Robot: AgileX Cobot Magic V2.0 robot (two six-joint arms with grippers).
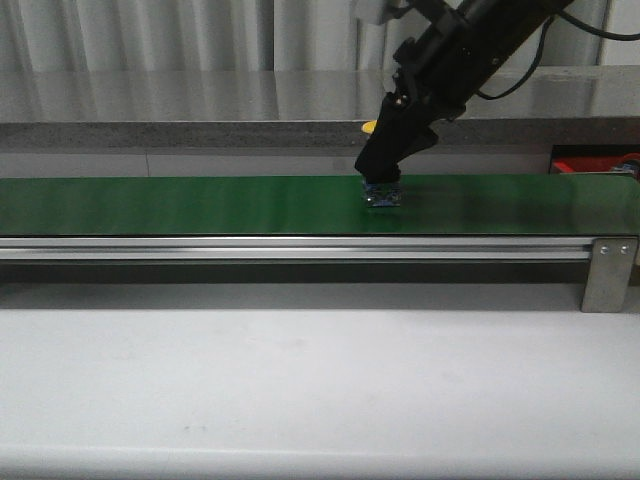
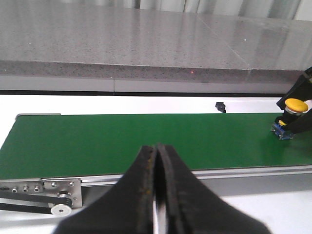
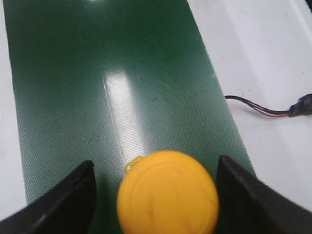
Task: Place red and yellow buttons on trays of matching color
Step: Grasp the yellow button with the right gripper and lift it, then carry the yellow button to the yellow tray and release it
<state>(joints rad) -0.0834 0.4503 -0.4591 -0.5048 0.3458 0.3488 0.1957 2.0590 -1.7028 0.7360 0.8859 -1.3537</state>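
Dim overall, glare streak on belt (image 3: 122,112), closeups blurry.

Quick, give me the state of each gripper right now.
Left gripper: shut, holding nothing, held back short of the long green belt.
Right gripper: open, its fingers either side of the round yellow button, apart from it.

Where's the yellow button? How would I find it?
Look along the long green belt to the right arm's black gripper. The button sits on the belt between its open fingers. It has a round yellow cap on a small blue base, the only yellow button in sight.
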